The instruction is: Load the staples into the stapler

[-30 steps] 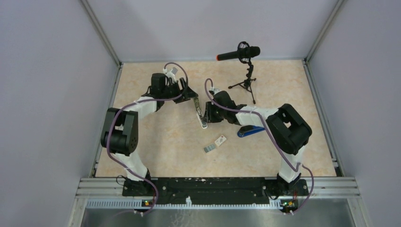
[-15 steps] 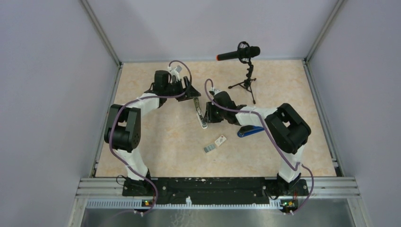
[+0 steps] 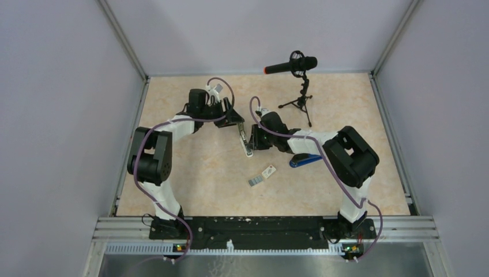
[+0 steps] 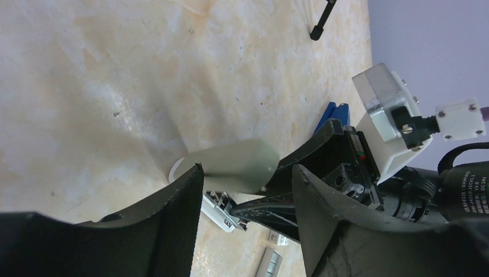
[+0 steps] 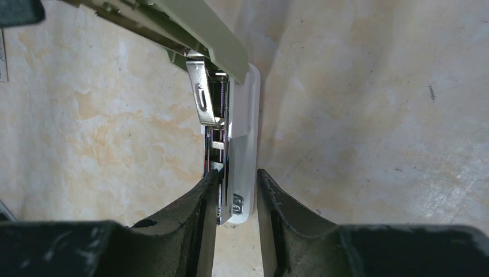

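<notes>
1. Progress, as I read it: opening stage only. The stapler (image 3: 247,141) sits mid-table (image 3: 196,173) between the two grippers, hinged open, with the cover (image 4: 230,164) swung up off the rail (image 5: 214,144)
2. Loading not done. The staples lie loose on the table, nearer the arm bases and apart from the stapler: white box (image 3: 269,171) and grey block (image 3: 255,181), just beside each other, neither gripper near them
3. The rail shows edge-on only, so I cannot tell whether anything is in the channel
4. Left to do, my guess: get the cover clear, fetch the staples, seat them in the rail, close the stapler
5. The right gripper (image 5: 236,179) is clamped on the stapler's end opposite the lifted cover, one finger on the metal rail side and the other against the white base, bracing it at table level
6. Right arm: comes in from the right with the forearm low over the table and the wrist pointing left at the stapler
7. The left gripper (image 4: 247,168) has its jaws apart, straddling the free end of the raised cover. There is a gap at one finger and contact at the other is unclear; it does not look like a firm pinch
8. Left arm: stretched far forward, elbow out to the left, wrist turned inward toward the stapler
</notes>
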